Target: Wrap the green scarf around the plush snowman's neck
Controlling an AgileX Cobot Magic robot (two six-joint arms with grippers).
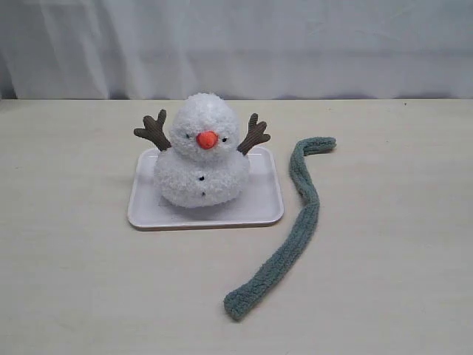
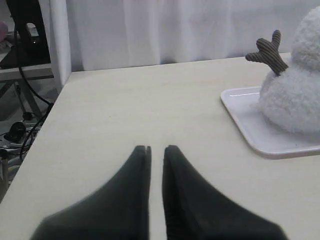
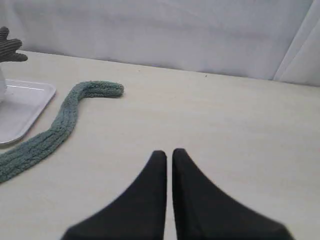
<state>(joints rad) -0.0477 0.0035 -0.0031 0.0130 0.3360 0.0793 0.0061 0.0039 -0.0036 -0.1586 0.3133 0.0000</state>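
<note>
Exterior: a pale wood-grain bench [image 1: 384, 281] stands before a white curtain [image 1: 295, 44]. The plush snowman [image 1: 201, 159] sits upright on a white tray [image 1: 262, 211], and the green scarf [image 1: 303, 207] lies curved just right of the tray.

Left wrist: the left tool [image 2: 156, 148] is slightly open and empty, and dark equipment [image 2: 22, 15] stands beyond the bench edge.

Right wrist: the right tool [image 3: 169, 152] is clenched on nothing, its 2 fingers well apart from the scarf.

Exterior view: raised, frontal, mid-distance, looking across the pale wooden table [image 1: 89, 281] toward the white curtain [image 1: 236, 44]; wrist views: low, close to its surface, facing the same curtain; all three share the flat white rectangular tray [image 2: 240, 107], at the right edge in the left wrist view, at the left edge in the right.
</note>
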